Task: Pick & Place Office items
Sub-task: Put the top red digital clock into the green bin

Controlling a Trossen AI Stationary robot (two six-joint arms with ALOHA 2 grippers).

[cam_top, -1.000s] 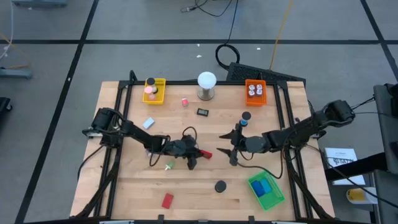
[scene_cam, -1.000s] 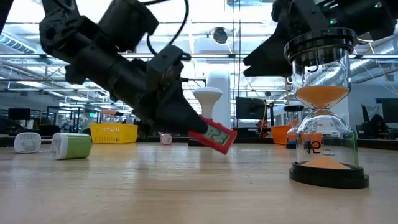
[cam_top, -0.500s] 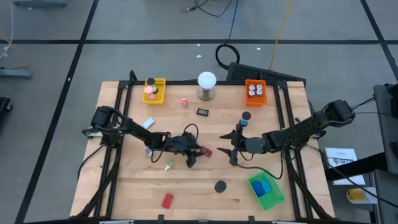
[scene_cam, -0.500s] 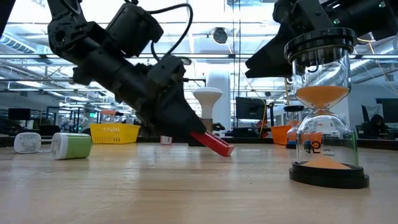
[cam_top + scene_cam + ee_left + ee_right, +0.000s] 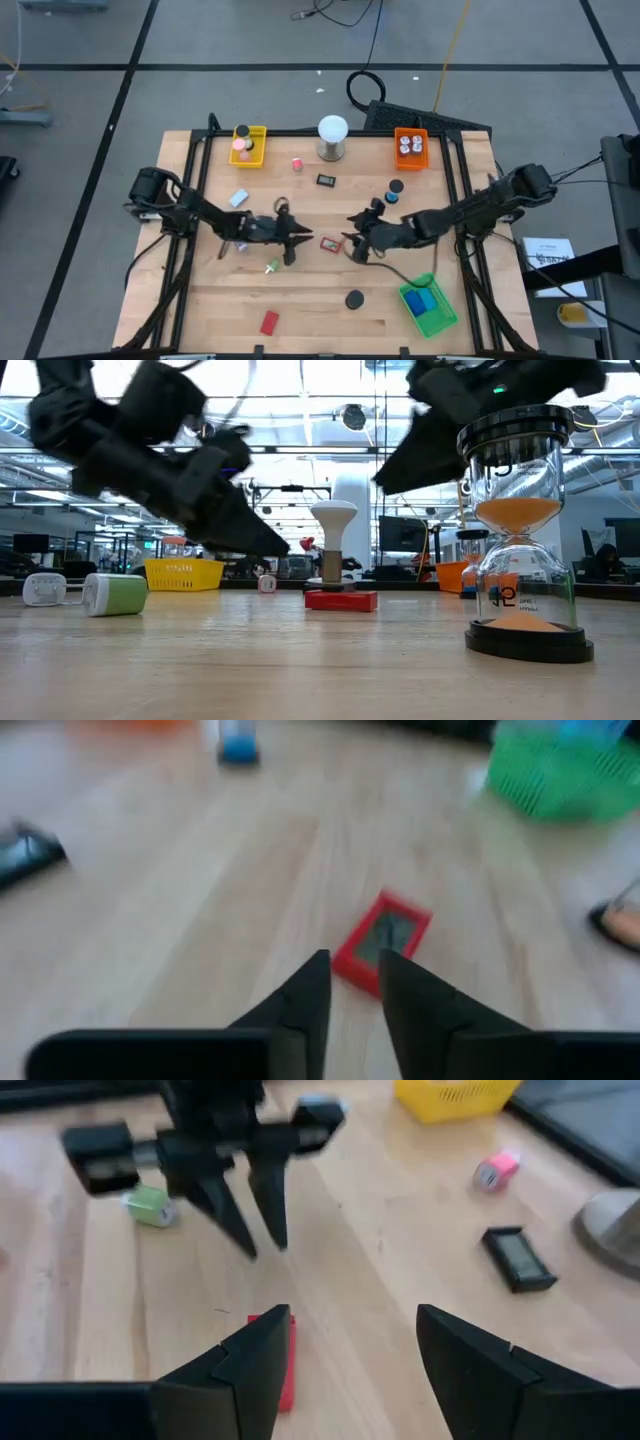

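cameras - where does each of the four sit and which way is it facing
High view: above the table, looking straight down; both arms show, left gripper, right gripper.
Low view: at tabletop height, looking level across; both arms reach in from above, hourglass close by.
Left wrist view: looks past its own nearly closed fingers.
Right wrist view: looks past its own open fingers at the left gripper.
All four share the red block.
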